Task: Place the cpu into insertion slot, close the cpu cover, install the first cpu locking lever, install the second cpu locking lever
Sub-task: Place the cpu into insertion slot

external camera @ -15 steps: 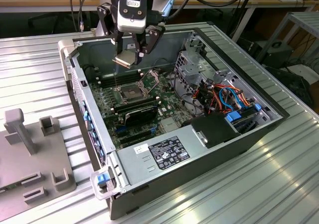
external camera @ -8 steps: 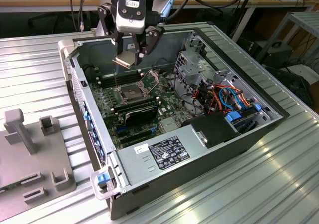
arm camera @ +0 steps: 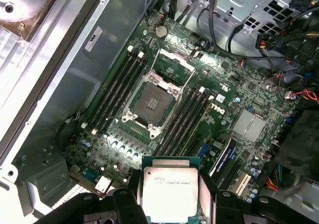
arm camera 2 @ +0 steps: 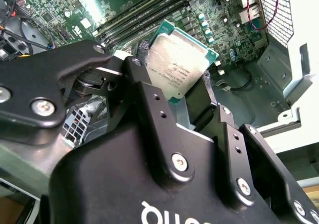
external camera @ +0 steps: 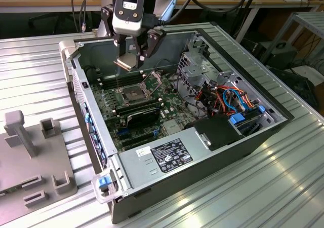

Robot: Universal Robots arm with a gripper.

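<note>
My gripper (external camera: 126, 62) hangs above the open computer case, shut on the cpu (external camera: 124, 62), a flat square chip with a dull silver top. In both wrist views the cpu (arm camera: 169, 190) (arm camera 2: 178, 65) sits clamped by its edges between the black fingers (arm camera: 130, 200). The insertion slot (arm camera: 151, 102) (external camera: 132, 94), a square socket with a dark centre and silver rim, lies on the motherboard below the chip with nothing in it. The cpu cover (arm camera: 172, 66) (external camera: 152, 79), a thin silver frame, stands swung open at the socket's far edge.
Long black memory slots (arm camera: 115, 87) flank the socket on both sides. A drive cage (external camera: 195, 61) and coloured cables (external camera: 230, 97) fill the case toward the exterior view's right. The labelled power supply (external camera: 169, 154) is at the front. A grey fixture (external camera: 30, 152) rests on the ribbed table.
</note>
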